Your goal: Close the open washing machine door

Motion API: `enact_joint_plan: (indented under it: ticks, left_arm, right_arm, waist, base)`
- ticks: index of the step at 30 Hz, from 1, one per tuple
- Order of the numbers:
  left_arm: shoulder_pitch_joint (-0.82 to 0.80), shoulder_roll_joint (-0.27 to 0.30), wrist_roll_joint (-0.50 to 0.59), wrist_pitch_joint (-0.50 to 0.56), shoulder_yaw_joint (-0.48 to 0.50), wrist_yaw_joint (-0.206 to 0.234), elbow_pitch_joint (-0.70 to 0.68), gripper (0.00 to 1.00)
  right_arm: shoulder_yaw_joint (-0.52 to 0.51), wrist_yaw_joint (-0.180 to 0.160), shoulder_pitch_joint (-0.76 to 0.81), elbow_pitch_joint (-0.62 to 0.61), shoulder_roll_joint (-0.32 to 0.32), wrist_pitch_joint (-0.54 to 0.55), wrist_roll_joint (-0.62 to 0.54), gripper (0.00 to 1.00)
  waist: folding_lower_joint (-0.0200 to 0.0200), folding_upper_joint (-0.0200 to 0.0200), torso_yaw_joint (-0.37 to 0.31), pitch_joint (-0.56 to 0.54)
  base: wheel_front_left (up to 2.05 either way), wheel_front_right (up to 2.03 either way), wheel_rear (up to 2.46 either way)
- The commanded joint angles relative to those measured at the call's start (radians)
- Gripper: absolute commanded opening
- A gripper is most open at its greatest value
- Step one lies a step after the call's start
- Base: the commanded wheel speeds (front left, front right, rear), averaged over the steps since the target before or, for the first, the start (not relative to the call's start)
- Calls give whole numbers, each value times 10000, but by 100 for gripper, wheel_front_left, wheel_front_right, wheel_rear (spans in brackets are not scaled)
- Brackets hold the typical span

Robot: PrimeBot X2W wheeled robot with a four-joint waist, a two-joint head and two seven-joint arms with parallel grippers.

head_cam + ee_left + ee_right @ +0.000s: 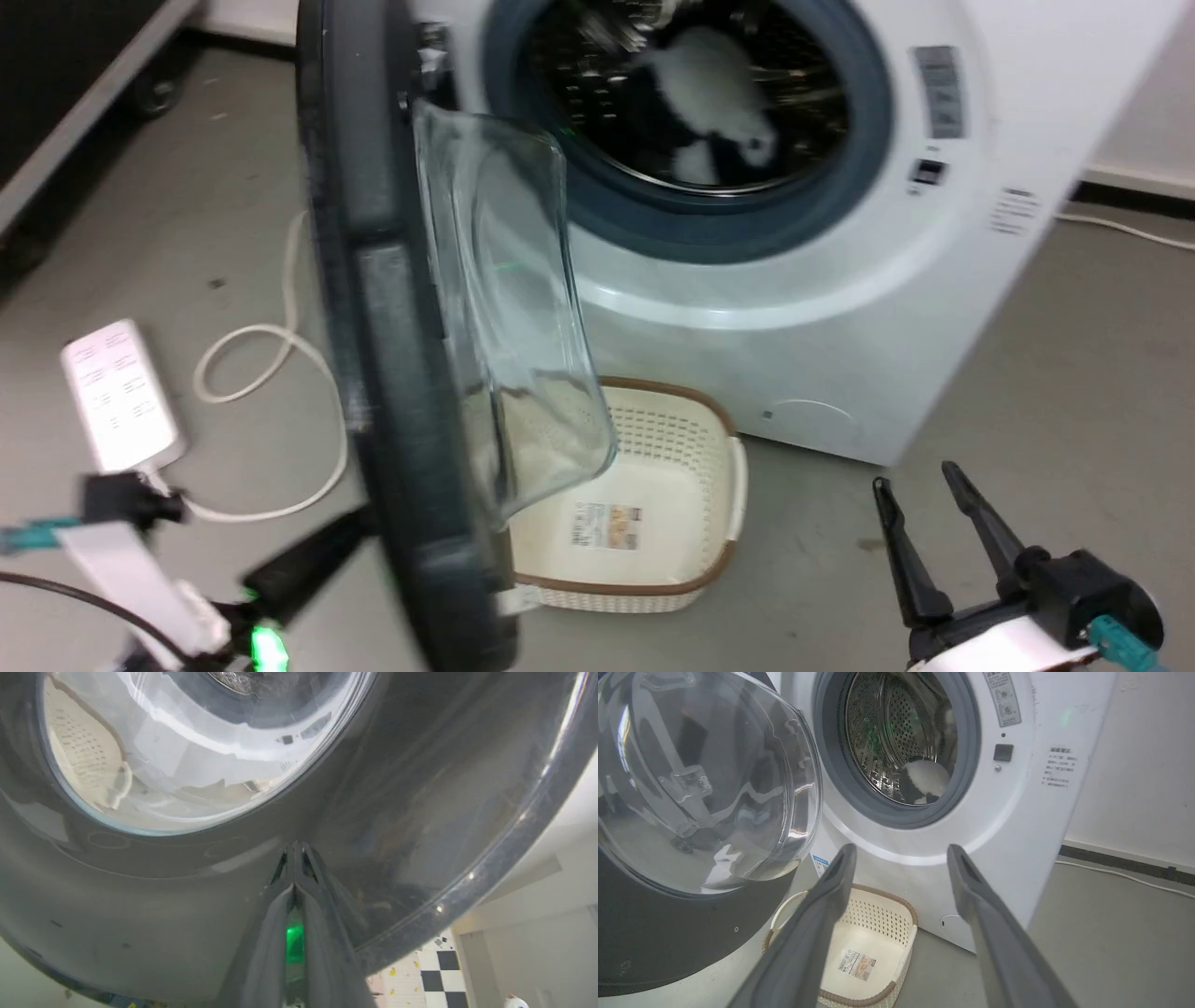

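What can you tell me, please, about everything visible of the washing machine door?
The washing machine door is round, with a wide glossy black rim and a bulging clear glass bowl on its inner side. It stands open, swung out from the washing machine, edge-on in the head view. The shut left pincer appears to touch its outer black face with its tips.

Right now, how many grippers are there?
2. The left gripper, shut, at the black rim of the washing machine door; the right gripper, open, low on the right.
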Motion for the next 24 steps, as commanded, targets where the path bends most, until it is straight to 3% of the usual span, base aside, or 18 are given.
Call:
enact_joint_plan:
  ticks: [1, 5, 6, 7, 11, 12, 13, 17, 24]
  left_arm:
    - [235, -195, -275, -322, -297, -127, -2, 0]
    - [712, -298, -979, -1264, -1211, -366, 151, 0]
    - [907, -305, -1534, -2196, -2036, -636, 401, 0]
    - [907, -305, -1534, -2196, -2036, -636, 401, 0]
    - [576, -309, -1980, -4060, -3847, -1378, 1206, 0]
    - [576, -309, -1980, -4060, -3847, -1378, 1206, 0]
    - [150, -309, -2111, -4730, -4276, -1554, 1594, 0]
    - [-722, -310, -2066, -5767, -4680, -1736, 2272, 0]
    - [-3456, -311, -1954, -8879, -5052, -2002, 4519, 0]
  right_arm:
    - [-103, 8, -220, -23, -7, -44, -27, 100]
    - [-281, 8, -327, 13, 11, -44, 29, 100]
    - [-266, 8, -397, 29, -7, -44, 18, 100]
    - [-266, 8, -397, 29, -7, -44, 18, 100]
    - [-265, 8, -594, 22, -104, -44, 125, 100]
    - [-265, 8, -594, 22, -104, -44, 125, 100]
    - [-284, 8, -689, 33, -130, -44, 186, 100]
    - [-292, 8, -829, 47, -123, -44, 275, 100]
    - [-249, 8, -994, 122, 20, -44, 434, 100]
  waist:
    - [1, -1, -619, 59]
    - [1, -1, -1295, 238]
    - [1, -1, -1795, 422]
    - [1, -1, -1795, 422]
    - [1, -1, -3118, 1011]
    - [1, -1, -3118, 1011]
    - [1, -1, -3625, 1241]
    - [1, -1, -4354, 1566]
    - [1, -1, -5423, 2027]
  base:
    - [0, 0, 0]
    - [0, 0, 0]
    - [0, 0, 0]
    - [0, 0, 0]
    - [0, 0, 0]
    - [0, 0, 0]
    - [0, 0, 0]
    - [0, 0, 0]
    - [0, 0, 0]
